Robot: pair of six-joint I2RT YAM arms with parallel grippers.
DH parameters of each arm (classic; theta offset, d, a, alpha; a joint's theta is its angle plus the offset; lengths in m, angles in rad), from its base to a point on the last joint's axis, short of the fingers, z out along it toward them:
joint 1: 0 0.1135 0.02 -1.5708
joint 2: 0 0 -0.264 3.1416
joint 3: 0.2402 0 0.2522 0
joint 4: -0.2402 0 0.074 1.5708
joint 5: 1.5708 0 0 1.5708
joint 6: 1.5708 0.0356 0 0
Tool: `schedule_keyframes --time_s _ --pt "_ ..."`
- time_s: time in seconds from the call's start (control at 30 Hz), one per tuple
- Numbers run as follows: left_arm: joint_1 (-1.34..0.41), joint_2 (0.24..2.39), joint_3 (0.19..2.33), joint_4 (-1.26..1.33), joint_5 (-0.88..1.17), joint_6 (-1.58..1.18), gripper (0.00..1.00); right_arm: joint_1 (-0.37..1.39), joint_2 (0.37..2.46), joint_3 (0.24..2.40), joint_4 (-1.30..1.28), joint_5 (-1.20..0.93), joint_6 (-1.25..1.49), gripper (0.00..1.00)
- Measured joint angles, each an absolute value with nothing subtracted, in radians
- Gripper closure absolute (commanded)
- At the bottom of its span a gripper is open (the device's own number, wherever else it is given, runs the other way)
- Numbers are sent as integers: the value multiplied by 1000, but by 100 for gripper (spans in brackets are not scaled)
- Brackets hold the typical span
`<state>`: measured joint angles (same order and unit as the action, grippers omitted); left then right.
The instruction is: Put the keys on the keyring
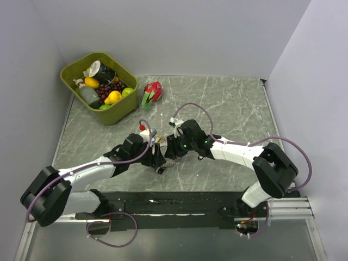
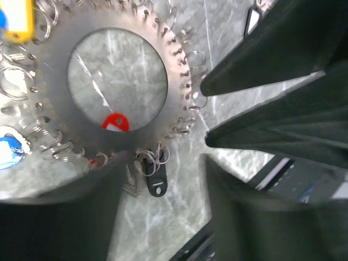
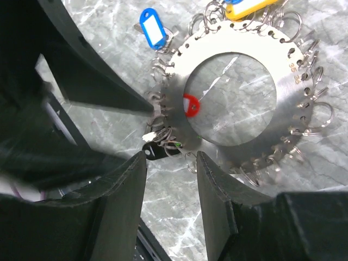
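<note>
From above: left gripper [image 1: 157, 156] and right gripper [image 1: 171, 148] nose to nose, centre of marble table [image 1: 228, 109]. From left wrist: spread wide, empty, over the keyring [image 2: 54, 60] lying flat, black-tagged key [image 2: 157, 182] at its rim. From right wrist: likewise parted, holding nothing

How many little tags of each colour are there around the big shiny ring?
blue tag: 1
yellow tag: 1
red tag: 1
black tag: 1
Total: 4
A blue sliver at the top edge by the yellow one is too cut off to count.
</note>
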<state>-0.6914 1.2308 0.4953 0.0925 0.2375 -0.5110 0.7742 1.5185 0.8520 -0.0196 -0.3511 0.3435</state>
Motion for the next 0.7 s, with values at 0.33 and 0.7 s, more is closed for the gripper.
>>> schedule_keyframes --time_s 0.33,0.7 --pt "-686 1147 493 81 125 -546 14 772 1554 894 -51 -334 343 51" --pt "-486 1125 420 106 213 -615 31 770 1638 965 -86 -338 331 51"
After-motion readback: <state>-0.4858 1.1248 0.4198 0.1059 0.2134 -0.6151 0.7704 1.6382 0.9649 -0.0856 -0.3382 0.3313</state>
